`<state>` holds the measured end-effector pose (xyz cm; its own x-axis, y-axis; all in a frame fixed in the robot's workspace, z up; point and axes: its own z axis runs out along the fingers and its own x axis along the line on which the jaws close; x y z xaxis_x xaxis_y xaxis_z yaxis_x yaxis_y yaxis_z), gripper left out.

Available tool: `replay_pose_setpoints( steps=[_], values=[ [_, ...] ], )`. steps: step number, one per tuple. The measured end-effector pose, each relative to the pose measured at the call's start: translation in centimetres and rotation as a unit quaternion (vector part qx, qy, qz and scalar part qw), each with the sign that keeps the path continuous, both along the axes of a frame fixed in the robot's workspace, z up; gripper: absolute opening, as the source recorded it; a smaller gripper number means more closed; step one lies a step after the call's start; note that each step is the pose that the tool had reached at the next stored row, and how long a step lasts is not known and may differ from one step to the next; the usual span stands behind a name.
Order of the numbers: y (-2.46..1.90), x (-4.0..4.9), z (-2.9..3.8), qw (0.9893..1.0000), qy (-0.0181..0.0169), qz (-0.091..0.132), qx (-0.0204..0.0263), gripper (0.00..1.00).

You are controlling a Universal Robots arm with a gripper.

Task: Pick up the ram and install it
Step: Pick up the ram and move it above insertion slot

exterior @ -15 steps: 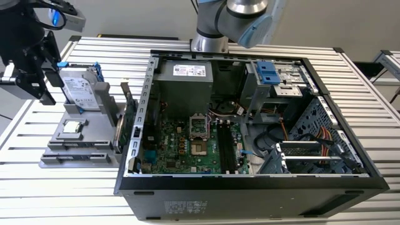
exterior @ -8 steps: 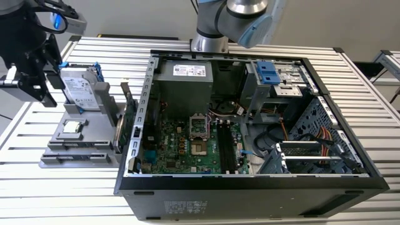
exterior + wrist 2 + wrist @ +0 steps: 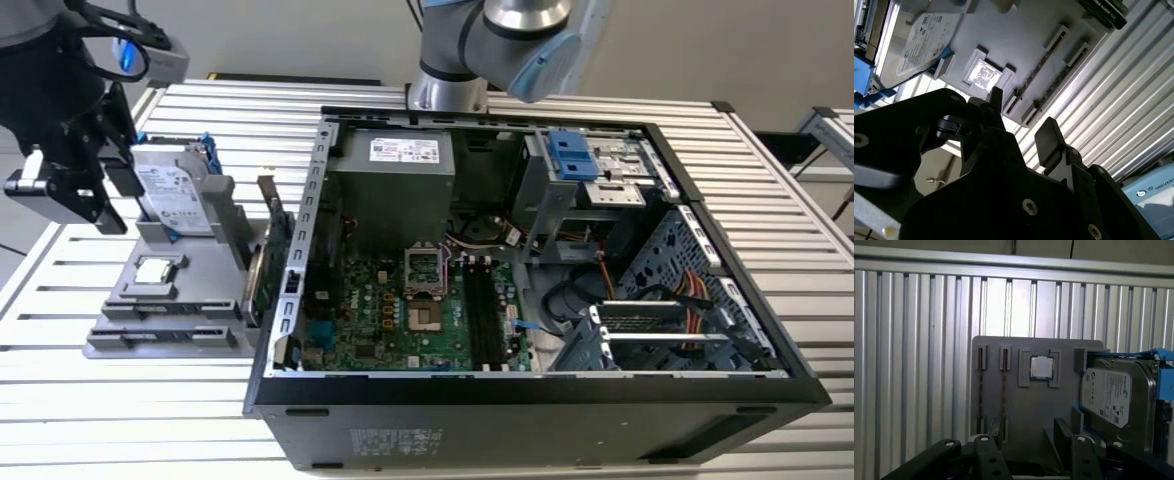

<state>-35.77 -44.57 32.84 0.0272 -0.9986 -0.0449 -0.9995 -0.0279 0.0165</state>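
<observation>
Presently the open, empty tool hangs near the ram, at the case's exterior-view nine o'clock; a skewed grip could drop it.

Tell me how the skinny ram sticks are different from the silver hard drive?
The ram sticks are thin strips; the hard drive is a wide box. The ram sticks stand on edge in narrow slots; the hard drive sits in a blue frame. Both rest on the gray holder.
</observation>
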Motion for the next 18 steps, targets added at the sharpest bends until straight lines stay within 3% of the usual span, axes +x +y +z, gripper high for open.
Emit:
replay_pose_setpoints(
  steps=[2,4,11,18],
  values=[
    [0.00,0.01,-0.19,1.0000,-0.0052,0.000,0.0000,1.00],
    [0.00,0.01,-0.35,1.0000,-0.0077,0.000,0.0001,1.00],
    [0.00,0.00,-0.46,1.0000,-0.0074,-0.003,-0.0002,1.00],
    [-0.38,0.01,-0.70,0.9999,-0.0056,-0.016,-0.0006,1.00]
  ],
)
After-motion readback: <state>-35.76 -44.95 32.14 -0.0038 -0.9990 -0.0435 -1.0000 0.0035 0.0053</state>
